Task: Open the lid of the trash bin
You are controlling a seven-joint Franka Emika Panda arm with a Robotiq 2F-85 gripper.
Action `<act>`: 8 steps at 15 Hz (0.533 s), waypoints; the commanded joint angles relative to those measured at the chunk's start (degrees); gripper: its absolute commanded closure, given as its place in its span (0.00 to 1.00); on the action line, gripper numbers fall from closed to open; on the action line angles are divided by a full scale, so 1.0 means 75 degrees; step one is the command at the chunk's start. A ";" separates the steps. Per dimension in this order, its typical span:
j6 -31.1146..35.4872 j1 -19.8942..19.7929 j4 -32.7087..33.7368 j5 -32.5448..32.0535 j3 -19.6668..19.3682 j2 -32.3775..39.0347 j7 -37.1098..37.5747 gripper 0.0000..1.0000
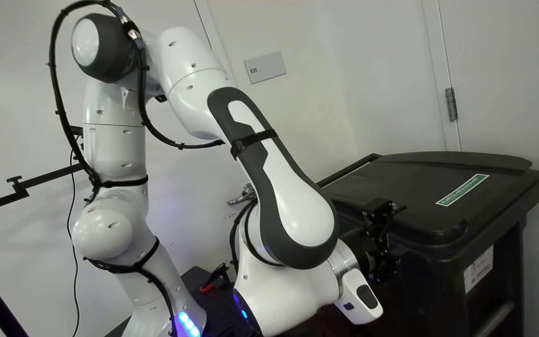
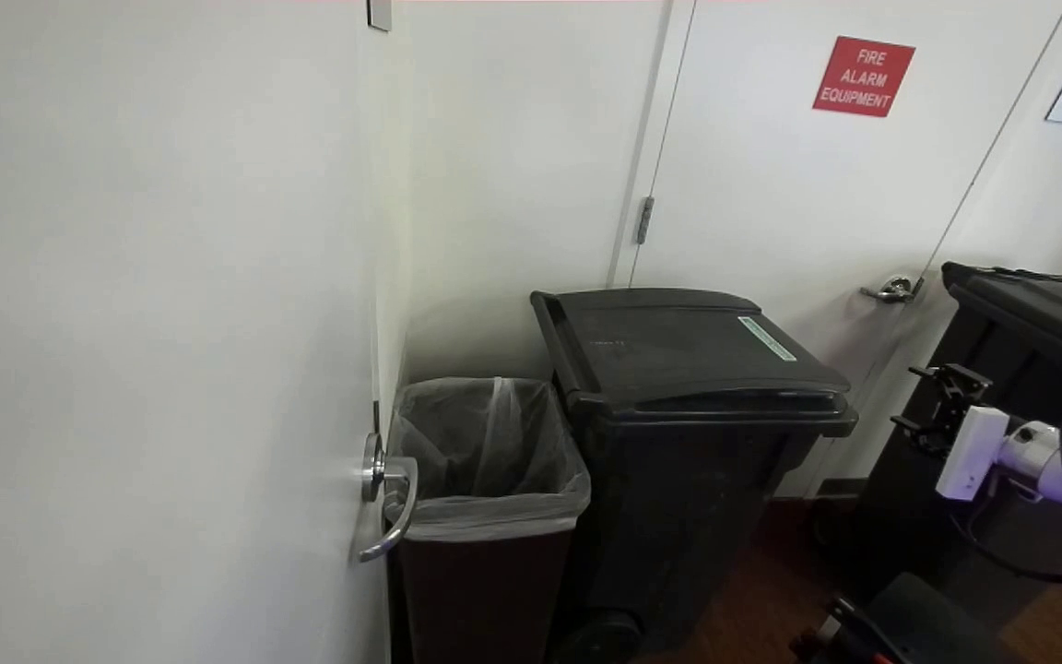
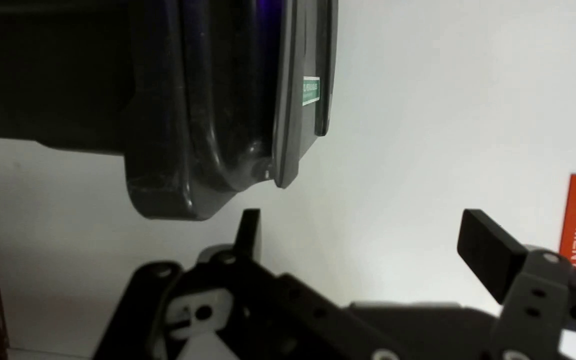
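Observation:
The dark trash bin (image 1: pixel 438 304) stands against the wall; it also shows in an exterior view (image 2: pixel 669 498) and at upper left in the wrist view (image 3: pixel 160 125). Its flat lid (image 1: pixel 400 187) lies down on the rim, with a green-and-white label on top; the lid also shows in an exterior view (image 2: pixel 669 346) and edge-on in the wrist view (image 3: pixel 288 130). My gripper (image 3: pixel 360 220) is open, with nothing between its fingers. In an exterior view the gripper (image 2: pixel 909 398) is right of the bin, apart from it. In an exterior view the gripper (image 1: pixel 400 235) overlaps the bin's near side.
A brown bin with a clear liner (image 2: pixel 494 521) stands directly left of the trash bin. Another black bin (image 2: pixel 1029 369) stands at the right, behind my gripper. A door lever (image 2: pixel 402 507) sticks out at the left. A red sign (image 2: pixel 863 77) hangs on the door behind.

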 commanded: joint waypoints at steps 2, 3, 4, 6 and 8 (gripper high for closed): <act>-0.0507 -0.0224 0.0483 0.0183 0.0329 0.0733 0.0217 0.00; -0.0557 -0.0215 0.0508 0.0221 0.0399 0.0769 0.0208 0.00; -0.0563 -0.0210 0.0546 0.0324 0.0507 0.0827 0.0222 0.00; -0.0501 -0.0138 0.0526 0.0542 0.0738 0.0782 0.0352 0.00; -0.0231 -0.0021 0.0468 0.0739 0.0920 0.0626 0.0538 0.00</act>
